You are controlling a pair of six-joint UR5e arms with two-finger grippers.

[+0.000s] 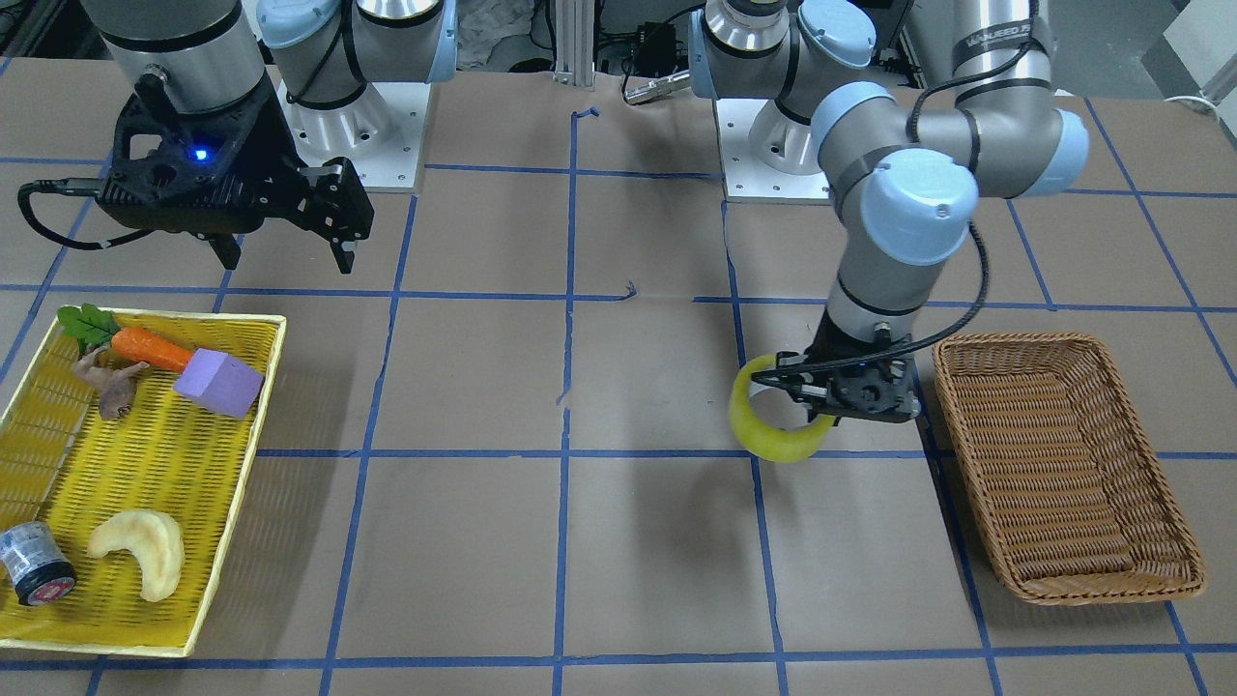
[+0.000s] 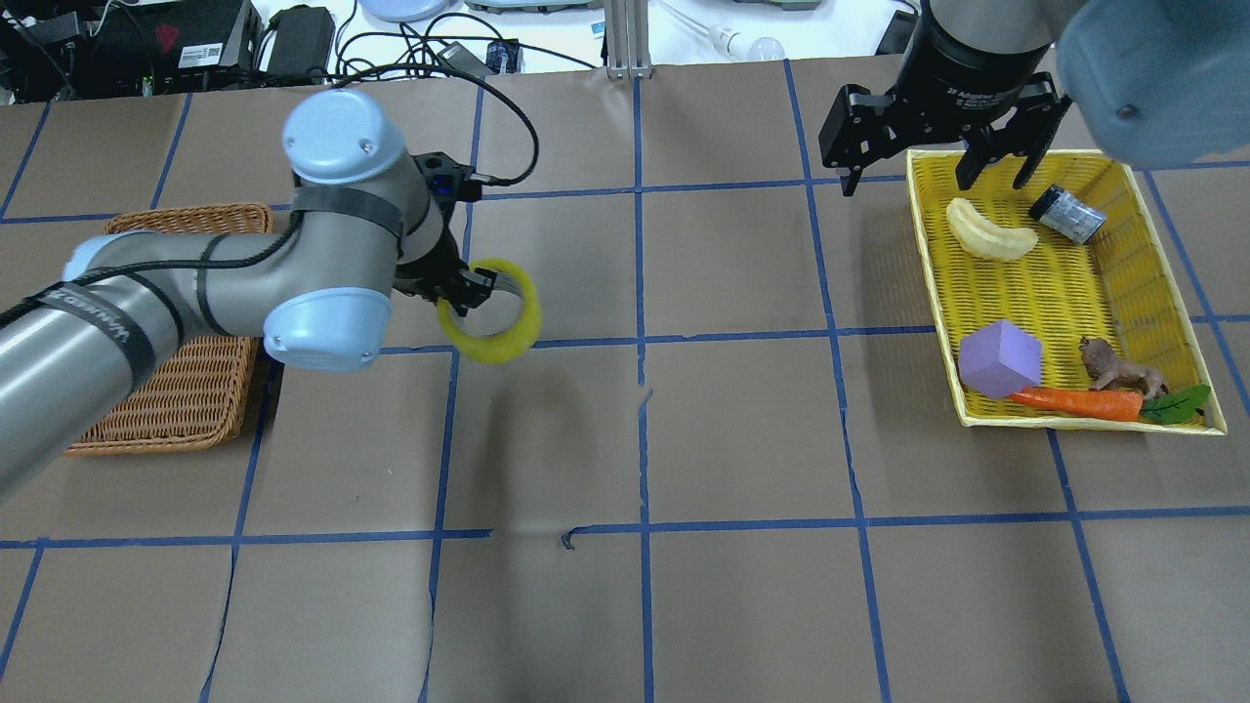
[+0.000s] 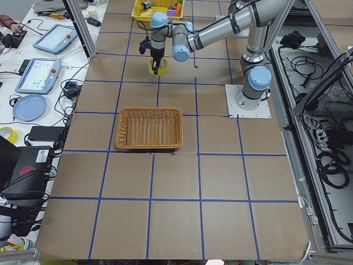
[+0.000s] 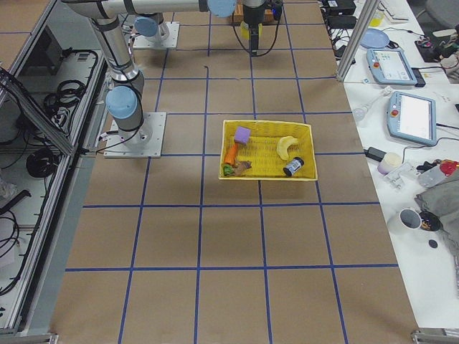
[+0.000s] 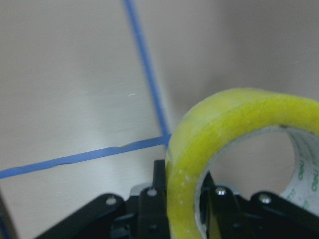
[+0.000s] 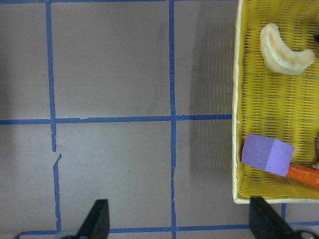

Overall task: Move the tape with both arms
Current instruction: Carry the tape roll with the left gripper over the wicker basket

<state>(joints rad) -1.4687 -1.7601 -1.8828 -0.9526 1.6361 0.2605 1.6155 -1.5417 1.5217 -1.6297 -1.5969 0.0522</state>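
The tape (image 1: 765, 437), a yellow-green ring with a pale core, hangs in my left gripper (image 1: 821, 391) a little above the brown table, just off the wicker basket's inner side. In the overhead view the left gripper (image 2: 471, 291) is shut on the tape (image 2: 500, 337). The left wrist view shows the fingers clamped across the ring's wall (image 5: 224, 129). My right gripper (image 1: 290, 259) is open and empty, raised above the table by the yellow tray's robot-side end. It also shows in the overhead view (image 2: 933, 178) and in the right wrist view (image 6: 179, 224).
A brown wicker basket (image 1: 1024, 340) sits on my left side and holds nothing. A yellow tray (image 1: 174, 316) on my right holds a carrot (image 1: 150, 348), a purple block (image 1: 218, 383), a pale banana-like piece (image 1: 140, 551), an animal figure (image 1: 114, 382) and a small dark cylinder (image 1: 34, 564).
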